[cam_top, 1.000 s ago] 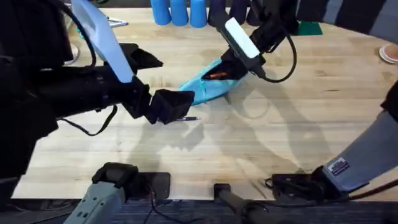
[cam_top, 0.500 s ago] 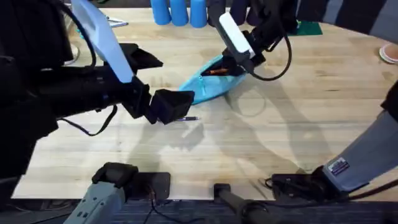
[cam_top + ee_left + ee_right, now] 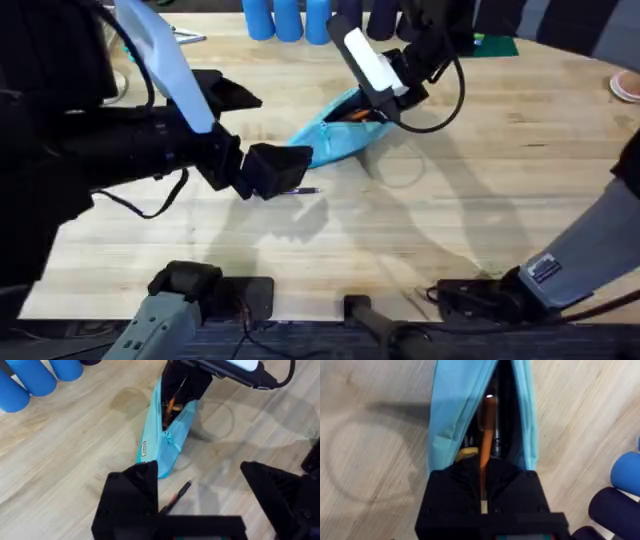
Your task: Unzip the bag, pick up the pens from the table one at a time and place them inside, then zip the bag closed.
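The bag (image 3: 335, 135) lies unzipped near the middle of the table (image 3: 480, 190), its mouth gaping. The orange pen (image 3: 486, 430) is partly inside that opening, its rear end gripped between the closed fingers of the right gripper (image 3: 483, 491), which sits at the bag's far end. Judgement: unzipping is done and the first pen is mid-insertion, not yet released. The dark pen (image 3: 178, 496) lies on the table just beside the bag's near tip, untouched; it remains to be picked up and placed, and the zip closed after that. The left gripper (image 3: 200, 505) hovers over the near tip of the bag and the dark pen, its fingers spread wide with nothing between them. Whether anything else is already in the bag is hard to say: the right wrist view shows dark shapes and a yellowish patch inside, possibly lining or contents. Surface: pale plank wood with a faint ring mark beside the bag. Blue cups (image 3: 288, 18) stand at the far edge; cables trail from both arms.
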Motion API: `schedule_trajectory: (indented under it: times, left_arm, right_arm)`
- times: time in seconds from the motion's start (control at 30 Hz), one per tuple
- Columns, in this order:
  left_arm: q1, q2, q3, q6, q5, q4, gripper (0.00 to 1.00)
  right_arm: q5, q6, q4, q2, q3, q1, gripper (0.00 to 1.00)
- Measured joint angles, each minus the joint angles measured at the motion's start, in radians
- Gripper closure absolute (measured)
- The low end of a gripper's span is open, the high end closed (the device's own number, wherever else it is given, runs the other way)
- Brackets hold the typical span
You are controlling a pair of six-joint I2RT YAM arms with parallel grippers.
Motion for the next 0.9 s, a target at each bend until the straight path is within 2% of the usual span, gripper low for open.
schedule_trajectory:
  times: [0.1,0.13,0.33,0.37,0.67,0.9]
  left_arm:
    - [0.000,0.000,0.000,0.000,0.000,0.000,0.005]
    - [0.000,0.000,0.000,0.000,0.000,0.000,0.005]
    - [0.000,0.000,0.000,0.000,0.000,0.000,0.005]
    - [0.000,0.000,0.000,0.000,0.000,0.000,0.005]
    - [0.000,0.000,0.000,0.000,0.000,0.000,0.005]
    - [0.000,0.000,0.000,0.000,0.000,0.000,0.005]
  right_arm:
    - [0.008,0.002,0.001,0.000,0.000,0.008,0.952]
    - [0.010,0.004,0.001,0.000,0.000,0.010,0.915]
    - [0.010,0.010,0.000,0.000,0.000,0.016,0.071]
    - [0.011,0.010,-0.003,0.000,0.000,0.016,0.025]
    - [0.014,0.057,-0.016,-0.015,0.000,0.019,0.006]
    - [0.015,0.128,-0.016,-0.094,0.000,0.019,0.005]
